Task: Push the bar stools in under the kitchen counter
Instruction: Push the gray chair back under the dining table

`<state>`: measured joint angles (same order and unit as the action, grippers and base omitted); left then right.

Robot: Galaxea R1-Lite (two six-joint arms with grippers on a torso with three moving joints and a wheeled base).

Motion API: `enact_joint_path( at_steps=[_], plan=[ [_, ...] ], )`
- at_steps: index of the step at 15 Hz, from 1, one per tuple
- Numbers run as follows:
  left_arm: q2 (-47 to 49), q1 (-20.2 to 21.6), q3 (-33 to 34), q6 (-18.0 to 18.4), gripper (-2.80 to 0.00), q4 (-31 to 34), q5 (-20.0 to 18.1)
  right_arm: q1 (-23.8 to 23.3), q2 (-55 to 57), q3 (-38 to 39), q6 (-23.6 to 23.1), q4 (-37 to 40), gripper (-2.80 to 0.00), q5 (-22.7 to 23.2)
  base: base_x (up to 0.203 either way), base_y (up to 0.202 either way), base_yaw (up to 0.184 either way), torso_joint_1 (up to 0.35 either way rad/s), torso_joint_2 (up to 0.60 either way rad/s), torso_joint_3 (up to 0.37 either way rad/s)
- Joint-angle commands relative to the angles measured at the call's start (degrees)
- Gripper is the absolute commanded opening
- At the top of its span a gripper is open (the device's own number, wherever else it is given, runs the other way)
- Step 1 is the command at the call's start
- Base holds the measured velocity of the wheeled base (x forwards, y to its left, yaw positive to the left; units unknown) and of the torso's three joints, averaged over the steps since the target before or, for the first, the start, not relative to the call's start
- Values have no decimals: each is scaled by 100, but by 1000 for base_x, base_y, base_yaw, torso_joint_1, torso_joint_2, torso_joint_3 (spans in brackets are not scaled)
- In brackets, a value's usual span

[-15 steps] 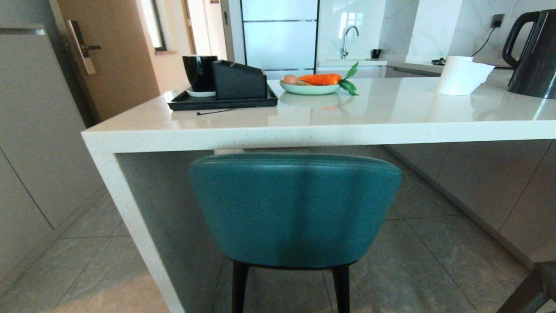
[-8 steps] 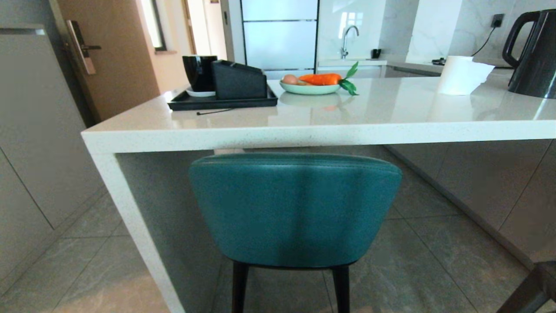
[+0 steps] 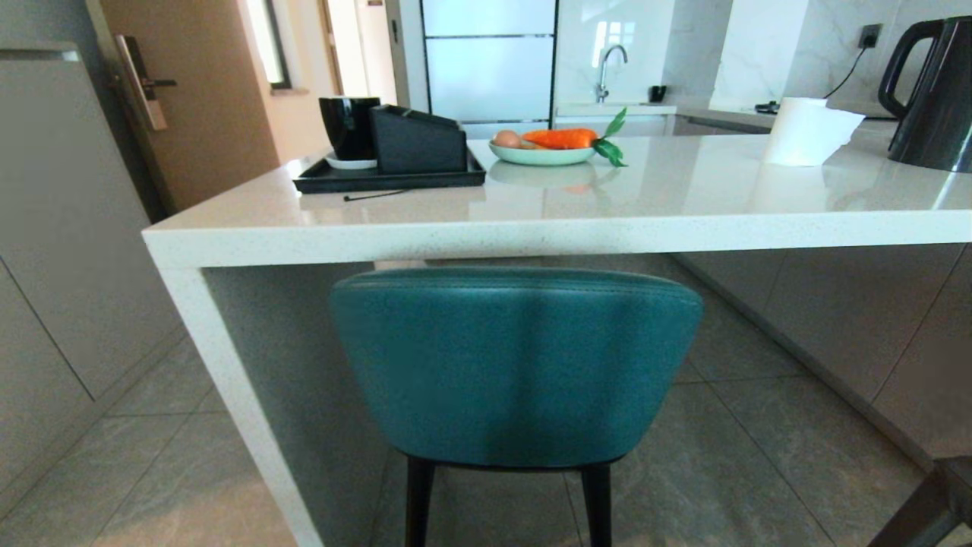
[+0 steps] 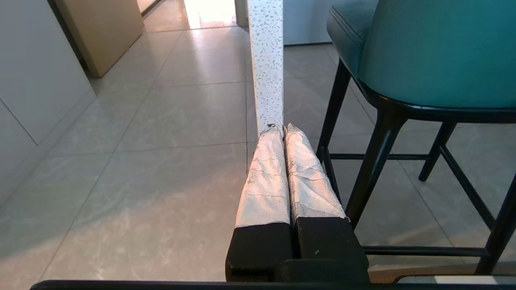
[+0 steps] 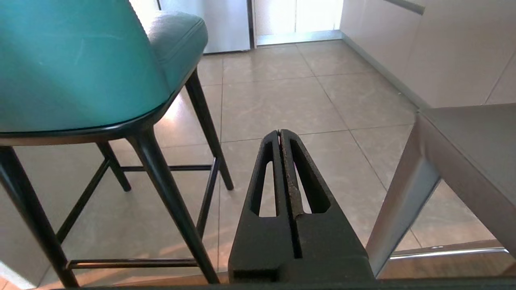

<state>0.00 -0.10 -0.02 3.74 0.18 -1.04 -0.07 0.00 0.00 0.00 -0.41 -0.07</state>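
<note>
The teal-backed bar stool (image 3: 516, 365) stands on thin black legs right before me, its back just below the front edge of the white speckled kitchen counter (image 3: 531, 232). The dark grey bar stool (image 3: 930, 505) shows only as a corner at the lower right. Neither gripper is in the head view. In the left wrist view my left gripper (image 4: 281, 128) hangs low, shut and empty, left of the teal stool (image 4: 435, 52), in line with the counter's side panel (image 4: 266, 60). My right gripper (image 5: 279, 133) is shut and empty, between the teal stool (image 5: 72, 60) and the grey stool (image 5: 471, 141).
On the counter stand a black tray (image 3: 387, 178) with a cup and box, a plate with a carrot (image 3: 543, 152), a paper roll (image 3: 801, 131) and a black kettle (image 3: 930, 95). Grey cabinets (image 3: 53, 266) line the left; tiled floor lies all around.
</note>
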Motion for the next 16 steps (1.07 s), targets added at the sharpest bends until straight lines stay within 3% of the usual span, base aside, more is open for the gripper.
enact_joint_path(
  at_steps=[1, 16],
  plan=[
    [9, 1, 2, 12, -280, -1, -19, -1, 9, 26, 9, -2, -280, -1, 0, 0, 0, 0, 0, 0],
    [9, 1, 2, -44, -280, -1, -2, -1, 9, 26, 0, -2, -280, -1, -184, 0, -2, 3, 2, 2]
  ],
)
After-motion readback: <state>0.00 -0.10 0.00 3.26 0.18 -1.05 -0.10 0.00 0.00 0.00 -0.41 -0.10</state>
